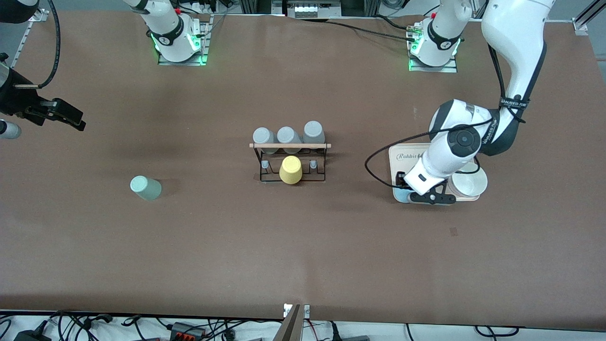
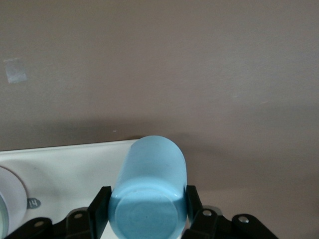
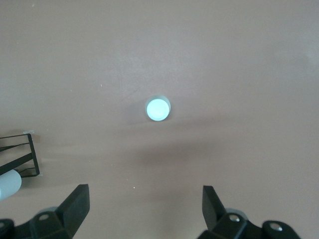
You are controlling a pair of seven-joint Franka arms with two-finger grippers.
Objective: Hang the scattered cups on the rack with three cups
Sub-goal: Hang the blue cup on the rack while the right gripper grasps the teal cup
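Observation:
The light blue cup [image 2: 148, 194] is upside down in the air over the edge of the cream tray [image 1: 402, 156], and my left gripper [image 2: 147, 199] is shut on it, one finger on each side; it shows in the front view [image 1: 401, 195] beside the left gripper [image 1: 428, 198]. The pale mint cup [image 1: 145, 187] stands alone on the table toward the right arm's end. My right gripper [image 1: 71, 118] hangs open and empty above the table near that end, and its wrist view [image 3: 145, 194] shows the mint cup [image 3: 158, 108]. The black wire rack [image 1: 291, 161] with a wooden rod stands mid-table.
Three grey cups [image 1: 288, 136] sit on the rack's row farther from the front camera and a yellow cup [image 1: 290, 169] on its nearer row. A white bowl [image 1: 468, 184] sits on the cream tray [image 2: 65, 164]. A rack corner [image 3: 20, 154] shows in the right wrist view.

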